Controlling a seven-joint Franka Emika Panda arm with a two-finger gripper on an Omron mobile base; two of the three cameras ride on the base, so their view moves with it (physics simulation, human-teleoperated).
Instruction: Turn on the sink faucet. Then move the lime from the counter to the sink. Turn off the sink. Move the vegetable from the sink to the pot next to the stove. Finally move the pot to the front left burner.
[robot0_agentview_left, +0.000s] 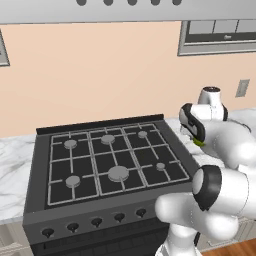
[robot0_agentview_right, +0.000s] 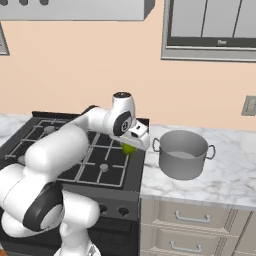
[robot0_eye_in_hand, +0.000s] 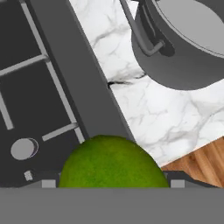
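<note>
Green lime (robot0_eye_in_hand: 113, 162) sits between the gripper (robot0_agentview_right: 136, 142) jaws, right at the hand camera, jaws closed on it, held in the air. In the right base view the lime (robot0_agentview_right: 129, 148) shows as a small green patch under the hand, above the stove's right edge beside the counter seam. In the left base view just a green sliver (robot0_agentview_left: 198, 142) past the arm.

Below the hand: black stove (robot0_agentview_left: 107, 160) with grates and round grey burner caps, a row of front knobs; all burners bare. White marble counter (robot0_agentview_right: 225, 182) with grey veins just right of the stove, beige drawers under it.

Grey steel pot (robot0_agentview_right: 182, 153) stands upright on the counter, near the stove, apart from the gripper, two small side handles; one handle (robot0_eye_in_hand: 140, 33) shows in the hand view.

Further back: peach wall, a wall outlet (robot0_agentview_right: 248, 105), a framed window (robot0_agentview_right: 210, 30). No readable writing or brand marks anywhere; a small mark on the window frame is too tiny to read.
</note>
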